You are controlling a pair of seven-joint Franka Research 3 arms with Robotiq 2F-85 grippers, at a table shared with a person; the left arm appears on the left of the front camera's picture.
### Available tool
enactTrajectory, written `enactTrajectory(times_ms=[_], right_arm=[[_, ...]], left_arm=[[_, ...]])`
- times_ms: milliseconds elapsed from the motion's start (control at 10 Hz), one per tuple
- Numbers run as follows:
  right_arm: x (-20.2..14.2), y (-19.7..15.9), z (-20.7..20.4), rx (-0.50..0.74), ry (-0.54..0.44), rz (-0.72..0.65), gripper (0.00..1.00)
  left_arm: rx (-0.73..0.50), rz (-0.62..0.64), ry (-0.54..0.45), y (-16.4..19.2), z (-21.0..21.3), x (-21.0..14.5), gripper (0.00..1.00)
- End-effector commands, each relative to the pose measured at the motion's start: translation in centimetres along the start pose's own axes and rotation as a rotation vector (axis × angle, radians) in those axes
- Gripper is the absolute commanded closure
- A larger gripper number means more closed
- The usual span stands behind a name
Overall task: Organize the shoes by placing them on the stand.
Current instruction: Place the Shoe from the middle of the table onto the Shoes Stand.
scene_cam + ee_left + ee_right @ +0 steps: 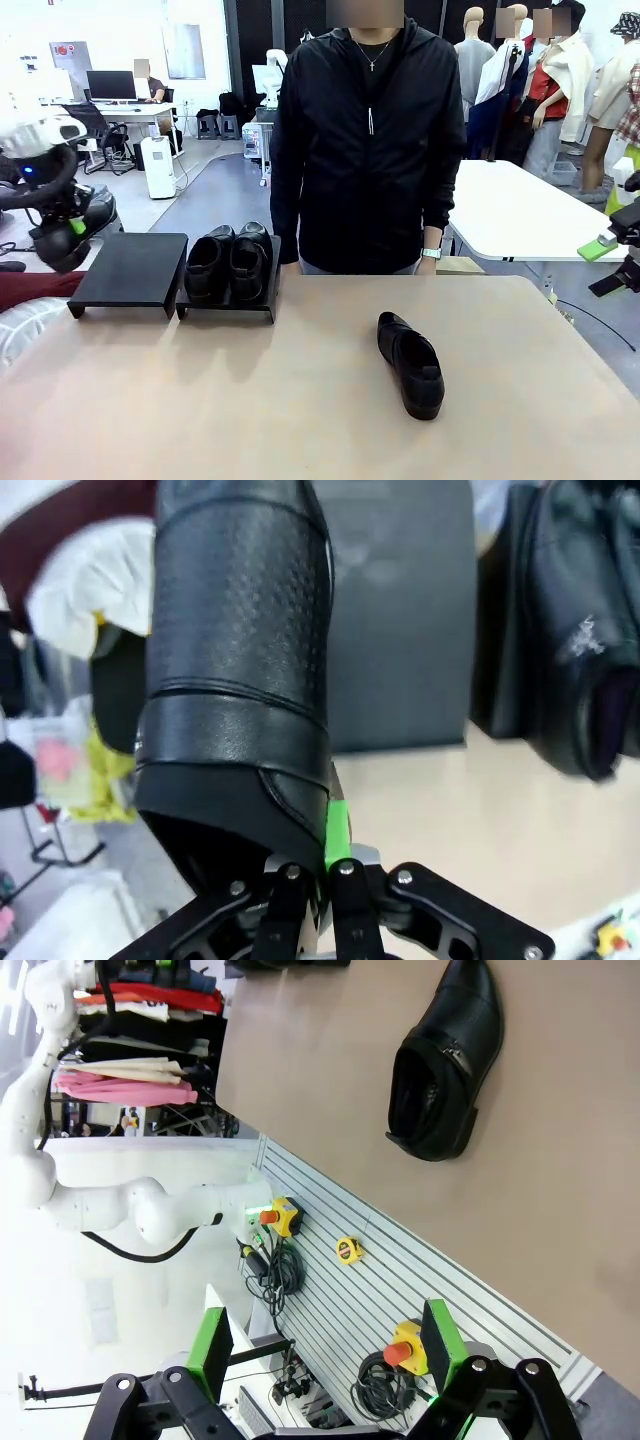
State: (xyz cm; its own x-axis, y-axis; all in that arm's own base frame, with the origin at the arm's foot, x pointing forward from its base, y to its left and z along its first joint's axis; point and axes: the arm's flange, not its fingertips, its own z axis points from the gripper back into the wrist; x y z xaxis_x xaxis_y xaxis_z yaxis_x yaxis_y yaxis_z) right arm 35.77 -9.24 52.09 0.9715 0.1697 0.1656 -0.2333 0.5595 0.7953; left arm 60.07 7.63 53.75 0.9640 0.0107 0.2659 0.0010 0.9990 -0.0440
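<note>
My left gripper (75,226) hangs left of the table, shut on the heel rim of a black shoe (62,246). In the left wrist view the gripper (325,875) pinches that shoe (240,650), whose toe points to the top of the picture, alongside the empty left stand (400,610). Two more shoes (228,262) sit side by side on the right stand (226,310). A single shoe (410,362) lies on the table at centre right and appears in the right wrist view too (445,1060). My right gripper (608,262) is open at the right edge, off the table, its green pads (440,1335) wide apart.
The empty left stand (130,270) is beside the loaded one at the table's far left. A person in a black jacket (365,150) stands at the far side. A maroon and white bundle (30,300) lies at the left edge. The tabletop (300,420) is open in front.
</note>
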Motion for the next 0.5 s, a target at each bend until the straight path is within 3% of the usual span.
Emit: enactTrajectory(times_ms=[0, 400], right_arm=[[-0.1, -0.1, 0.4, -0.009, 0.012, 0.030, 0.00], [-0.1, -0.1, 0.4, -0.009, 0.012, 0.030, 0.00]], left_arm=[[0.019, 0.011, -0.100, 0.0, -1.7, 0.0, 1.00], [0.093, 0.023, -0.147, -3.0, -6.7, 0.7, 1.00]])
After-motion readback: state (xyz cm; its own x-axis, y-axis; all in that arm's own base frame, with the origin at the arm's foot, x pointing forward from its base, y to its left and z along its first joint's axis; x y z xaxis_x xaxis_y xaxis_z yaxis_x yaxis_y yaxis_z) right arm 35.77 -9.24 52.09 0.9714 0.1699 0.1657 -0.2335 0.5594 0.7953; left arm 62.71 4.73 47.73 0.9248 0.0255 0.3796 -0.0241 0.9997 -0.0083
